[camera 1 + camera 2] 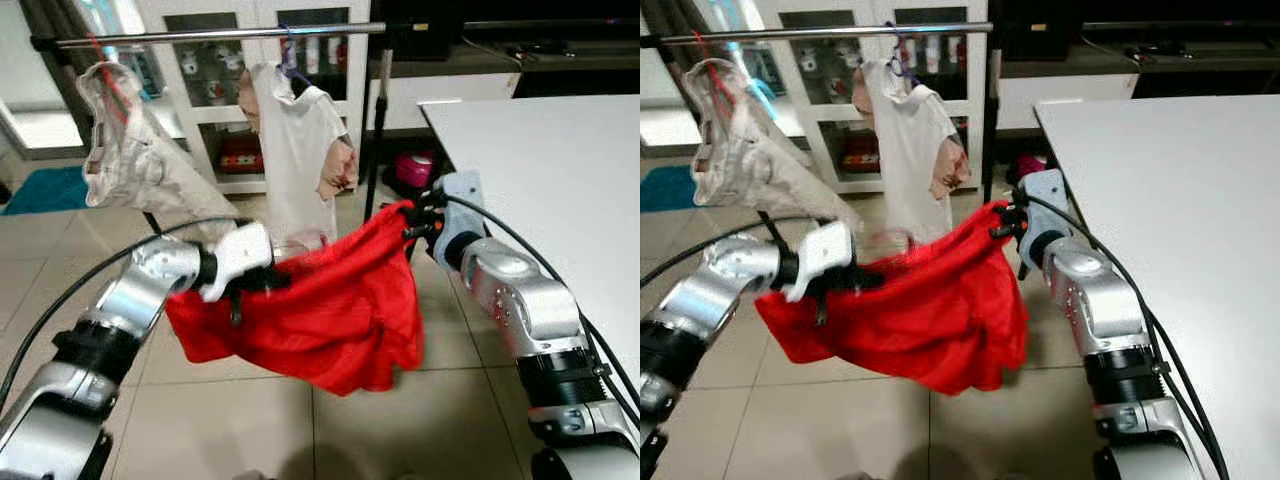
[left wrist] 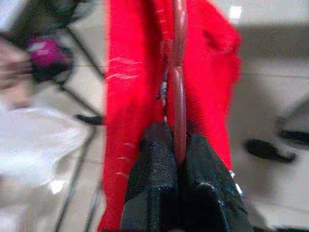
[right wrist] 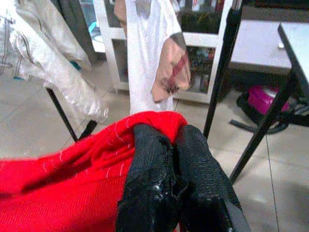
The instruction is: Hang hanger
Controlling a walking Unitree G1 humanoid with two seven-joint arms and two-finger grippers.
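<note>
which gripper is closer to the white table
Right. The right gripper holds the red garment just beside the table edge; the left gripper is farther off, across the garment.

Garment [image 1: 330, 310] hung btwn both grippers, in front of the clothes rail [image 1: 220, 36]. Left gripper [image 2: 176, 159] pinched hanger [image 2: 178, 82] at garment's left side; right gripper [image 3: 169, 140] clamped its upper right corner. On rail behind: bunched cloth [image 1: 120, 150] at left, shirt [image 1: 295, 150] nr middle. Cabinet [image 1: 250, 90] stood behind rail. Table [image 1: 560, 180] lay to right, beside right arm.
</note>
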